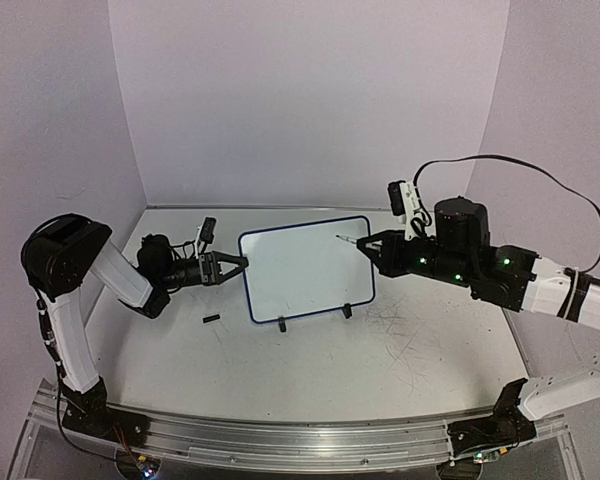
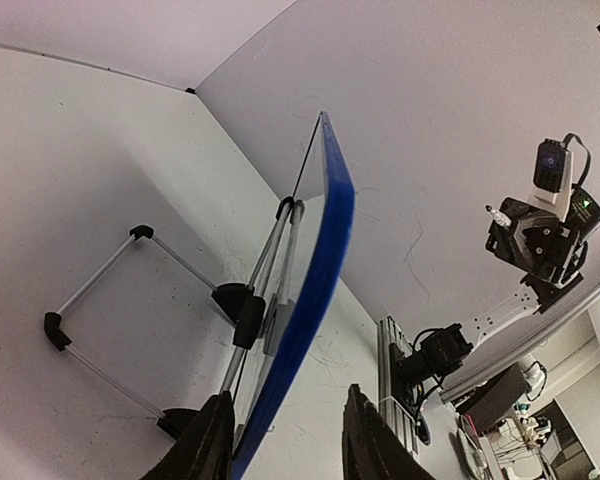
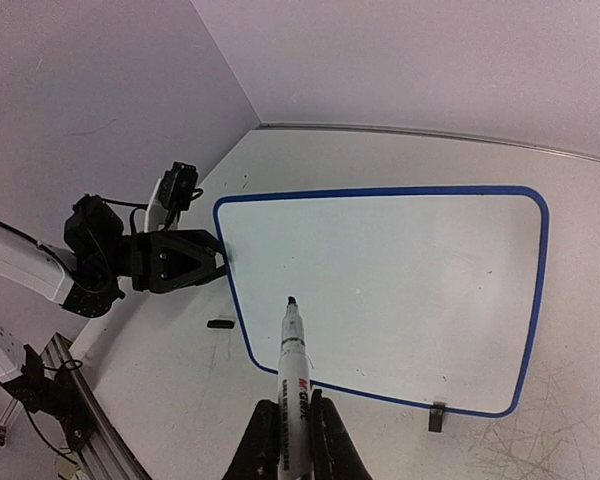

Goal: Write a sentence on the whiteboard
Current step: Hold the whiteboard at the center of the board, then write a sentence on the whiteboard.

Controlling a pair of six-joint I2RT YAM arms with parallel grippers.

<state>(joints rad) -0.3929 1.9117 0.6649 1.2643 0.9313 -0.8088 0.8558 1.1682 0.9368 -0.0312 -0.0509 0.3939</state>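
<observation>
The whiteboard (image 1: 305, 265) stands near the middle of the counter (image 1: 410, 350), somewhat toward its far edge, propped back on a wire stand (image 2: 98, 280) with small black feet (image 1: 282, 323). Its face is blank. It looks light and stiff, a thin panel with a smooth, slippery face and a blue rim. On so slight a stand it will probably slide or tip under pen pressure, so the rim at one side is the place to hold it.

The left pincer (image 1: 242, 264) is there, at the board's left edge. Its fingers (image 2: 215, 440) are apart and straddle the rim, and a gap shows beside one of them, so it is not clamped. The right pincer (image 3: 295, 440) is closed on a marker (image 3: 293, 360), whose bare tip hovers at the board's right side.

A small black piece (image 1: 211, 320), perhaps the cap, lies off the board's lower left corner. The counter is white, hard and scuffed. Plain pale walls (image 1: 310, 100) close in its far and side edges.
</observation>
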